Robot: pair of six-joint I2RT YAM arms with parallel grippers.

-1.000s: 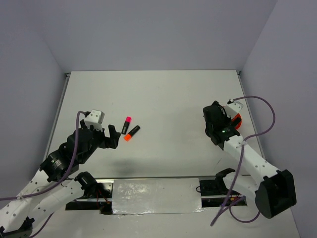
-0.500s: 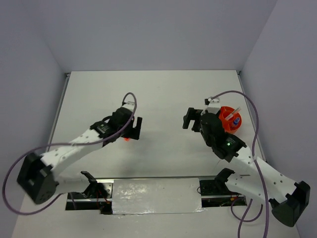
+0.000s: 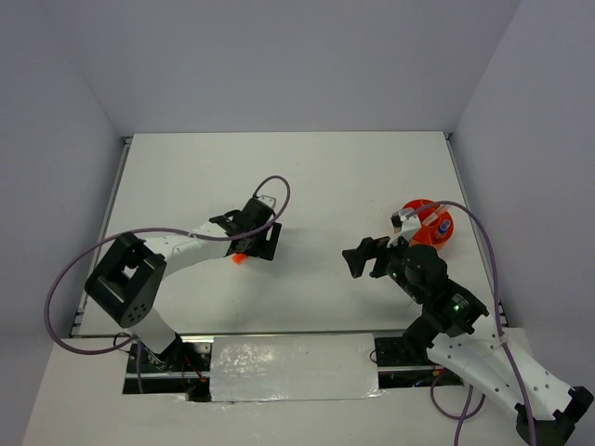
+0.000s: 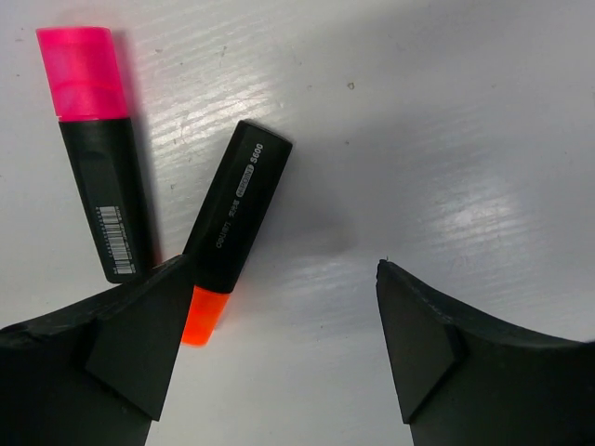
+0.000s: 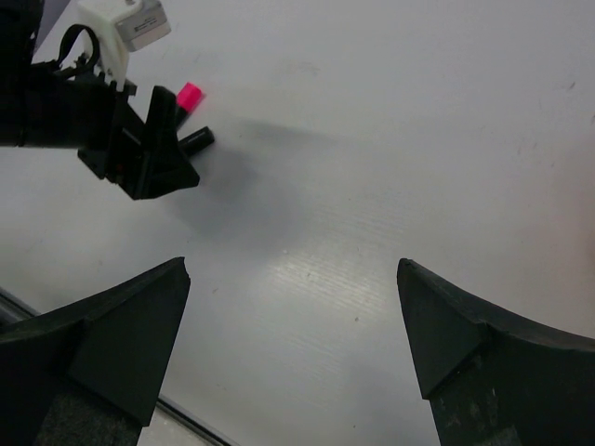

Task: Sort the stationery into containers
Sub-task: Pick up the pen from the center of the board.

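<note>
Two black highlighters lie side by side on the white table. In the left wrist view the pink-capped one (image 4: 93,149) is at the upper left and the orange-capped one (image 4: 232,223) lies slanted beside it. My left gripper (image 4: 279,325) is open just above them; the orange cap touches its left finger (image 4: 139,353). From above, only the orange cap (image 3: 239,259) shows beside the left gripper (image 3: 257,243). My right gripper (image 3: 365,258) is open and empty over bare table. The orange bowl (image 3: 416,206) holds a blue-capped bottle (image 3: 444,226) and thin pens.
The right arm covers part of the bowl from above. The right wrist view shows the left gripper (image 5: 139,158), the pink cap (image 5: 190,96) and the table's near edge at the lower left. Grey walls close in the table.
My left arm has reached out and lowered its open gripper over the highlighters. My right arm has pulled back from the bowl toward the middle of the table.
</note>
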